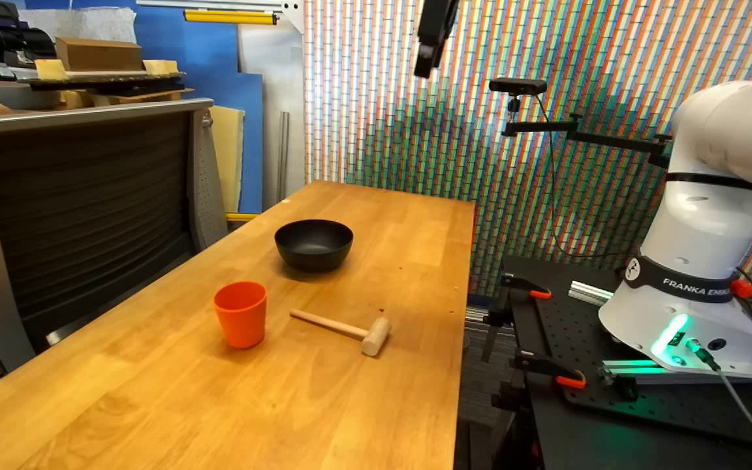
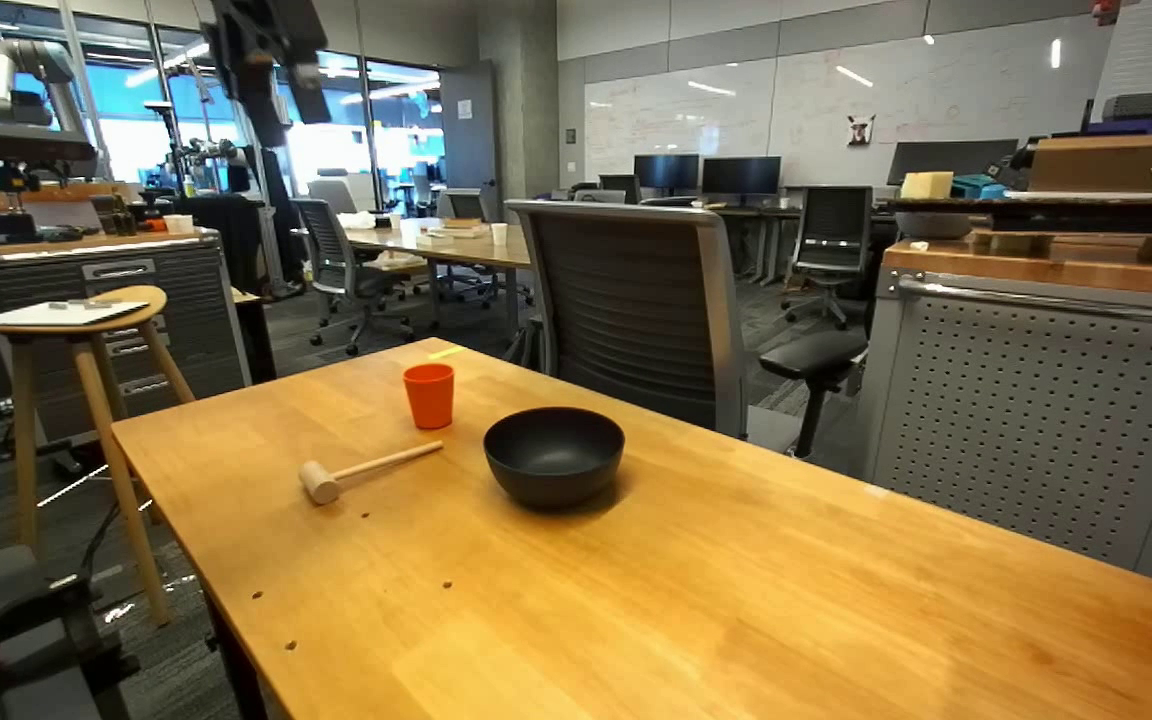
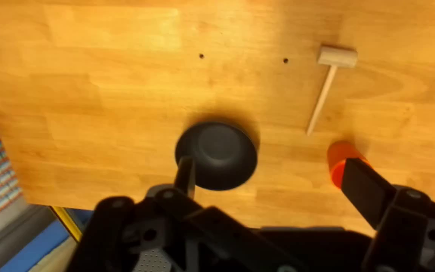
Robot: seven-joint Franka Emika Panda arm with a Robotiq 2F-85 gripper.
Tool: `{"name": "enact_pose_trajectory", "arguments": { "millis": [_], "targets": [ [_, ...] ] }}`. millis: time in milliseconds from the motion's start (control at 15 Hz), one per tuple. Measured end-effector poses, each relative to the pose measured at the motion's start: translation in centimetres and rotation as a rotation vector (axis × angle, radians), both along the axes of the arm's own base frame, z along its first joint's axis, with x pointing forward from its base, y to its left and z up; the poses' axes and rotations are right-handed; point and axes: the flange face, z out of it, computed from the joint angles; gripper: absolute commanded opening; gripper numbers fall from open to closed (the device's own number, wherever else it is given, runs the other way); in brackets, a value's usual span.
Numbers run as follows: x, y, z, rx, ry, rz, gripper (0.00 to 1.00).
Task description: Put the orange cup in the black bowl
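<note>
Gripper [image 3: 269, 162]: foremost in the wrist view, its 2 fingers [image 3: 364, 189] spread wide and holding nothing, well above the level of the black bowl [image 3: 221, 153].
Orange cup [image 1: 241, 316]: upright on the table [image 1: 363, 405], outside the bowl and apart from it; in an exterior view it stands left of the bowl and nearer the viewer, in the wrist view to the bowl's right.
Black bowl: mouth up, nothing seen inside.
Mallet [image 1: 340, 326]: lying apart from the bowl, handle end pointing toward the space between bowl and cup.
Cup step: by judgement, the approach, ahead of any grasp; placing in the bowl is yet to come.
Next move for the cup: probably calls for centring the fingers over it, away from the bowl, then lowering around its wall, clear of the mallet; later, a lift above the bowl's rim.
Covered cup mouth: in the wrist view 1 finger hides part of it; the other overlaps the bowl's edge in line of sight, and focus is soft.
Cut-off gripper: both exterior views crop it at the top edge, so its height over the bowl is hard to judge; its link to the arm [image 1: 689, 219] is out of frame.
</note>
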Motion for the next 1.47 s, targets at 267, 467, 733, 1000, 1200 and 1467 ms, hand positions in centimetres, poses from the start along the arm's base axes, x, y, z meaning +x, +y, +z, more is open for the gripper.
{"name": "enact_pose_trajectory", "arguments": {
  "millis": [267, 467, 733, 1000, 1200, 1467],
  "targets": [
    [7.2, 3.8, -6.3, 0.144, 0.01, 0.108, 1.0],
    [11.4, 7.0, -11.0, 0.242, 0.09, 0.192, 1.0],
    [17.1, 10.1, -17.1, 0.283, 0.174, 0.246, 1.0],
    [22.3, 11.3, -23.1, 0.249, 0.22, 0.26, 1.0],
    [25.4, 11.8, -27.3, 0.225, 0.255, 0.256, 1.0],
    [28.0, 12.2, -31.0, 0.232, 0.34, 0.247, 0.56]
  ]
}}
